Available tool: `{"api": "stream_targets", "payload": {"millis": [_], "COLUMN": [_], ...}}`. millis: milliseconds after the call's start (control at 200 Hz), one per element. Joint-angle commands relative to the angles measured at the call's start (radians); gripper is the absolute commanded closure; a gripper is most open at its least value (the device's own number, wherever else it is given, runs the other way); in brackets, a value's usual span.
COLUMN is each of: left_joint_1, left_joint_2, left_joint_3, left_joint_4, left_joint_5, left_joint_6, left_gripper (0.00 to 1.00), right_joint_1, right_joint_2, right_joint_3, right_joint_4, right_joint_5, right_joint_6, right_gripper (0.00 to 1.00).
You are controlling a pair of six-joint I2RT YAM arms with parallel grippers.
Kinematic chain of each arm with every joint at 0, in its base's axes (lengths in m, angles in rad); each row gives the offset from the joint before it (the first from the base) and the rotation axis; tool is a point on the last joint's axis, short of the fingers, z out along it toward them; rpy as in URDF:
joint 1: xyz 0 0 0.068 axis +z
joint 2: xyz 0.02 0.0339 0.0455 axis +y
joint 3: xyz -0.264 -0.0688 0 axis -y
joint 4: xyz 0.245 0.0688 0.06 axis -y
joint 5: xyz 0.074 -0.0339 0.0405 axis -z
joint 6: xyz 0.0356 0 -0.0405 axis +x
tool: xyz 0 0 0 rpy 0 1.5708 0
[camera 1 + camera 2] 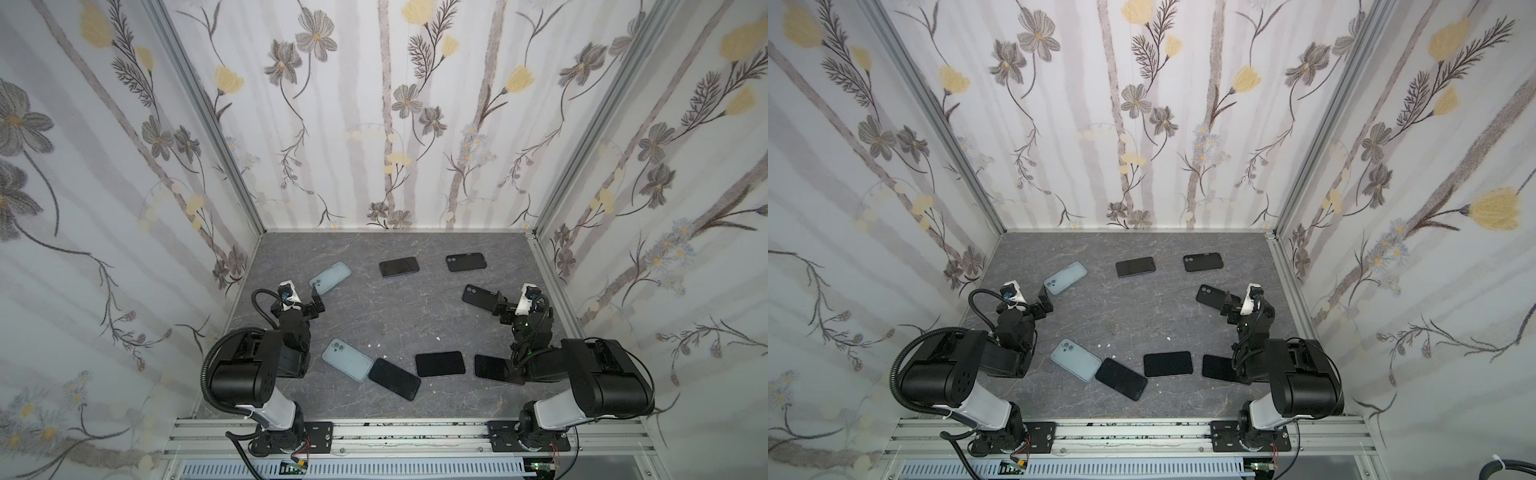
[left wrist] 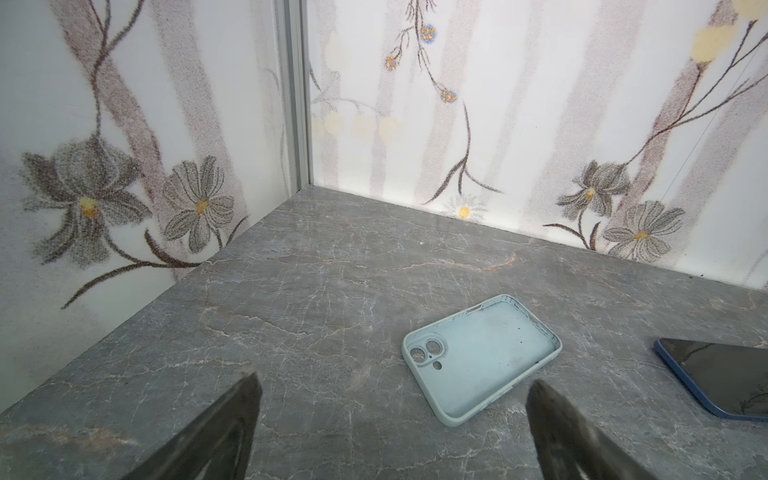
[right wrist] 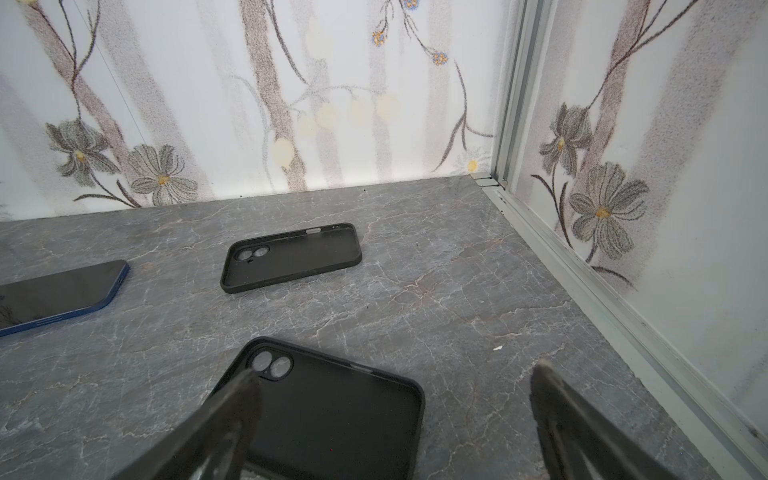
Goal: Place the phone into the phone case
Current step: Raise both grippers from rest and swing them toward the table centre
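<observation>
Dark phone point(image 1: 398, 266) was taken as landmark. A pale blue case point(image 1: 331, 277) was noted to its left, a black case point(image 1: 466, 262) to its right. Nearer and left, the left gripper point(image 1: 318, 303) was recorded. Nearer and right, a second black case point(image 1: 476, 296) was partly covered by the right gripper point(image 1: 498, 305).

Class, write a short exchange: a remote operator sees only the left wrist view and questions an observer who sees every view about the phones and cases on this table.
Operator: I see the pale blue case and part of the blue-edged phone. Any cases of another colour?
Observer: Yes, two black ones: the far black case and the near black case, both open side up.
Operator: More phones?
Observer: Three lie screen up along the front: the left front phone, middle front phone and right front phone, partly behind the right arm.
</observation>
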Motion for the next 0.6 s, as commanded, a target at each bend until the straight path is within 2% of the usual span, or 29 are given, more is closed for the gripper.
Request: {"api": "stream_targets", "payload": {"millis": [0, 595], "left_joint_1": [0.002, 0.005], "left_joint_2": [0.002, 0.001], "left_joint_3": [0.006, 0.006], "left_joint_4": [0.022, 0.021], "left_joint_5": [0.005, 0.015], "left_joint_6": [0.007, 0.004], "left_gripper": [0.0, 0.0], "right_joint_1": [0.0, -0.003], "right_joint_2": [0.002, 0.004], "right_joint_3": [0.004, 0.007], "right_joint_4": [0.056, 0.053], "right_joint_5": [0.007, 0.005], "right_joint_6": [-0.002, 0.0], "right_gripper": [0.0, 0.0]}}
